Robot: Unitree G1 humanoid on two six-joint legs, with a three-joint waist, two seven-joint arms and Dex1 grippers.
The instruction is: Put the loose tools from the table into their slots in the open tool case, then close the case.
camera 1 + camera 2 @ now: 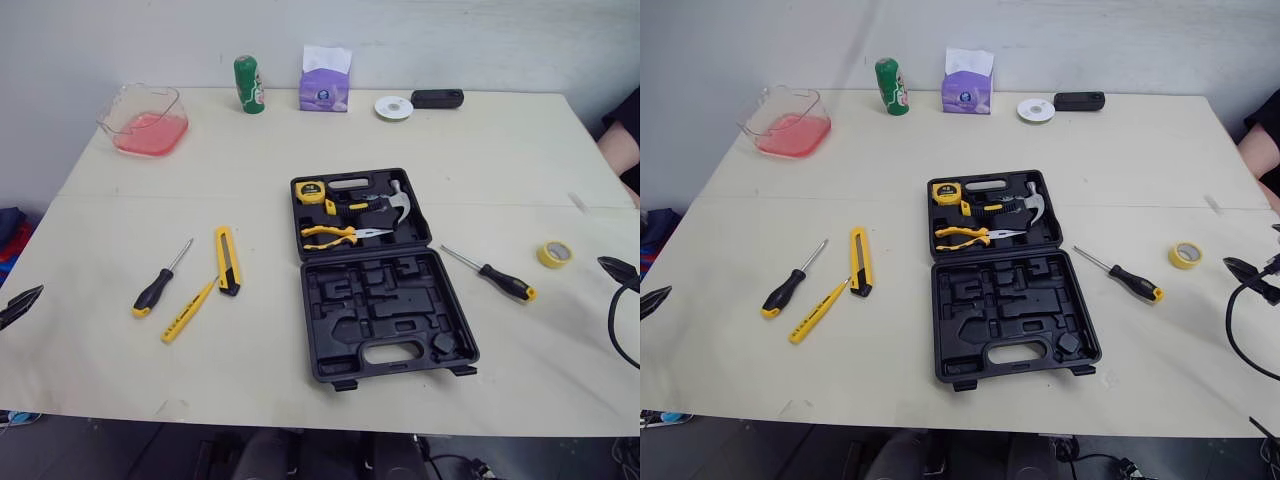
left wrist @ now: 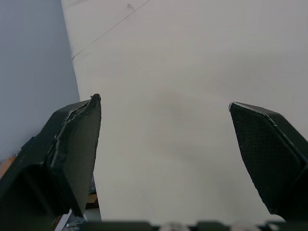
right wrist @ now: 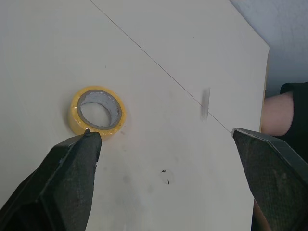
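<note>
The open black tool case (image 1: 385, 318) lies mid-table. Its far half holds a yellow tape measure (image 1: 311, 191), pliers (image 1: 340, 235) and a hammer (image 1: 397, 203); the near half shows bare moulded slots. Left of the case lie a black-and-yellow screwdriver (image 1: 158, 284), a yellow utility knife (image 1: 227, 260) and a slim yellow tester (image 1: 188, 310). To the right are another screwdriver (image 1: 495, 275) and a yellow tape roll (image 1: 554, 253). My left gripper (image 2: 163, 106) is open over bare table at the left edge. My right gripper (image 3: 166, 134) is open just to the right of the tape roll (image 3: 97, 111).
Along the far edge stand a clear tub of pink liquid (image 1: 145, 120), a green can (image 1: 249, 84), a purple tissue box (image 1: 325, 80), a white tape roll (image 1: 394, 107) and a small black box (image 1: 437, 98). A person's arm (image 1: 622, 145) rests at the right edge.
</note>
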